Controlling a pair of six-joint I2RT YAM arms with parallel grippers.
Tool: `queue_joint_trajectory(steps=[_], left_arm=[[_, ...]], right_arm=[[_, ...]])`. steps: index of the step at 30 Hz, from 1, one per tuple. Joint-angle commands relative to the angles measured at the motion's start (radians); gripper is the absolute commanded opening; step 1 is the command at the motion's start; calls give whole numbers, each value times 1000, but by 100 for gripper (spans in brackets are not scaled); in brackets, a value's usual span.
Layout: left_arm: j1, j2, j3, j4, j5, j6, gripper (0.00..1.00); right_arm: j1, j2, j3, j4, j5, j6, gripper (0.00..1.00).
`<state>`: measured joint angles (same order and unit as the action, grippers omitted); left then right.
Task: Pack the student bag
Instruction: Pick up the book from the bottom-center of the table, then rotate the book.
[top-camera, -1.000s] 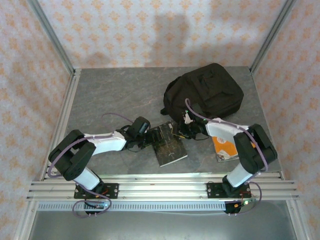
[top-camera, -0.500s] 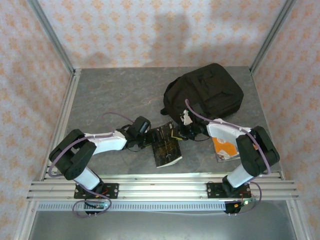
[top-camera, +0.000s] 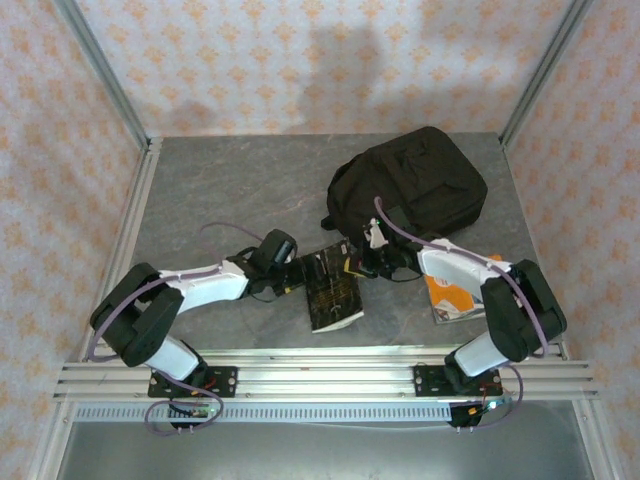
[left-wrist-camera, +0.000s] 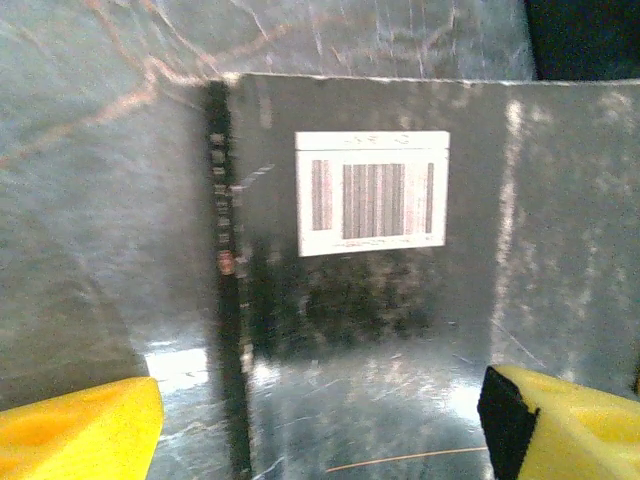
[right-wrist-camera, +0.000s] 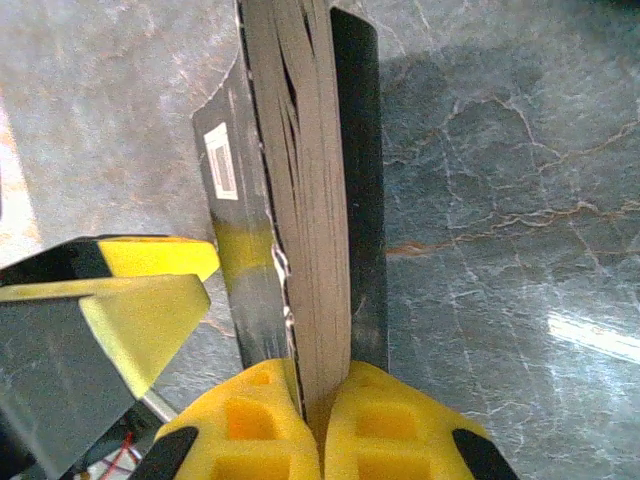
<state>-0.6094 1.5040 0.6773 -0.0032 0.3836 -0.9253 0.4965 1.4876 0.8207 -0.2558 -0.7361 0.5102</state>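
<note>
Black book (top-camera: 333, 292) lies on the grey surface (top-camera: 220, 190). Right gripper (right-wrist-camera: 318, 395) is clamped on the book's far right corner, pinching pages and one cover. Left gripper (left-wrist-camera: 320, 440) stands spread wide at the book's left side, gripping nothing. The student bag (top-camera: 420, 180) lies just beyond the book. Orange book (top-camera: 452, 297) lies to its right.

Student bag (top-camera: 410, 185): black. Book (top-camera: 333, 290): black cover, white barcode label (left-wrist-camera: 372, 192). Second book (top-camera: 455, 295): orange. Table (top-camera: 230, 190): grey, veined. Walls (top-camera: 280, 60): pink, orange floral motif.
</note>
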Motion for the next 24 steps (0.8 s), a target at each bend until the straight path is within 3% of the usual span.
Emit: queue_joint_trajectory(steps=[1,14,24], left_arm=[[22,-45,-18,-34,12,16,85],[61,-143,-43,151,181,-57,88],[64,-313,-71,283,217,-121,77]], right_arm=[[-22,-62,-15,98,-73,89,0],[-58,-194,-35,278,-185,270,0],[-70,-236,-23,286,-161,308,0]])
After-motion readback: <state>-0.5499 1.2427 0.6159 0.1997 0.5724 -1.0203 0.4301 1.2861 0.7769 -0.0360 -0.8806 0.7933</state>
